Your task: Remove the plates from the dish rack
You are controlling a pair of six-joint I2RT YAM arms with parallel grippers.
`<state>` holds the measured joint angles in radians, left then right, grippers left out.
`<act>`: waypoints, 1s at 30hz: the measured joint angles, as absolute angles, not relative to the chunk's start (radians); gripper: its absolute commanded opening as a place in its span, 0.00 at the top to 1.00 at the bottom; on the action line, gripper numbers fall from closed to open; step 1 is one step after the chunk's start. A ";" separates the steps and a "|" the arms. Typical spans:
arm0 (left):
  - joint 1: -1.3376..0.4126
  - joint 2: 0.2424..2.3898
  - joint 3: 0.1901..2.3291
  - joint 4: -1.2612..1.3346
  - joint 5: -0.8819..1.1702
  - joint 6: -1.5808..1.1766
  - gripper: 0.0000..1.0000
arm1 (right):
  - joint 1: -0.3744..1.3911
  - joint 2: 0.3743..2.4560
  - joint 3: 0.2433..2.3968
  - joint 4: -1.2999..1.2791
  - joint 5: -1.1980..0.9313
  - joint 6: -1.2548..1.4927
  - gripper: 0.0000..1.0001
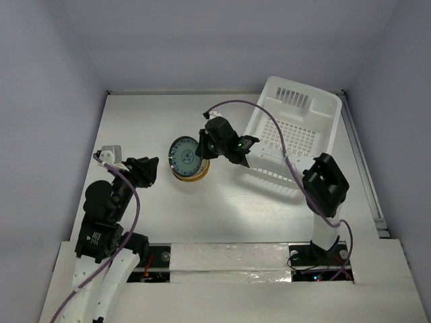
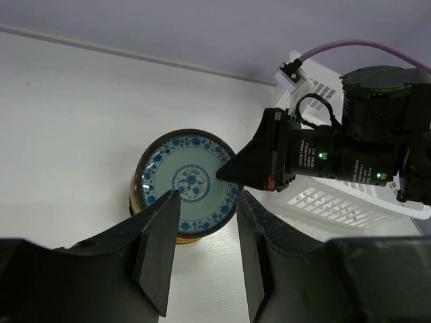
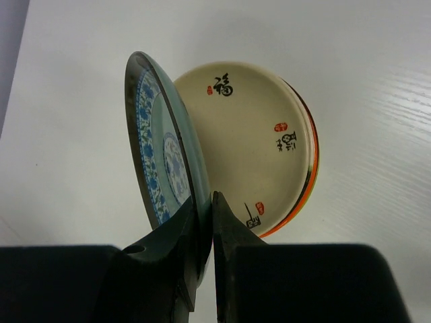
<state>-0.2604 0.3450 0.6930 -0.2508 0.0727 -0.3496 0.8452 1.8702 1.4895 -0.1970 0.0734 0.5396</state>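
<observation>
My right gripper [image 1: 203, 146] is shut on the rim of the patterned teal-blue plate [image 3: 156, 138], holding it tilted on edge over a stack of plates [image 1: 190, 173]. The stack's top plate is cream [image 3: 250, 141] with dark and red marks; an orange-red rim [image 3: 304, 195] shows beneath it. The teal-blue plate also shows in the top view [image 1: 182, 155] and the left wrist view [image 2: 185, 180]. The white dish rack [image 1: 294, 132] stands to the right; no plates show inside it. My left gripper [image 2: 206, 202] is open and empty, left of the stack.
The right arm's wrist [image 2: 337, 156] reaches across from the rack toward the stack. A purple cable [image 1: 262, 114] loops over the rack. The enclosure walls stand at the back and sides. A taped strip [image 1: 229, 256] runs along the near edge.
</observation>
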 measured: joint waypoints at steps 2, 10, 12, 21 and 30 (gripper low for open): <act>-0.252 0.352 0.693 -0.251 0.075 -0.350 0.65 | 0.843 1.894 1.489 -0.185 0.054 0.565 1.00; -0.229 0.358 0.693 -0.251 0.082 -0.350 0.64 | 0.830 1.916 1.428 -0.030 0.012 0.672 0.79; -0.226 0.359 0.693 -0.250 0.088 -0.350 0.64 | 0.830 1.919 1.392 -0.021 0.007 0.687 0.77; -0.220 0.371 0.693 -0.250 0.099 -0.350 0.64 | 0.835 1.922 1.340 -0.019 0.036 0.698 0.03; -0.214 0.373 0.693 -0.250 0.102 -0.350 0.55 | 0.875 1.765 1.340 -0.107 0.187 0.622 0.00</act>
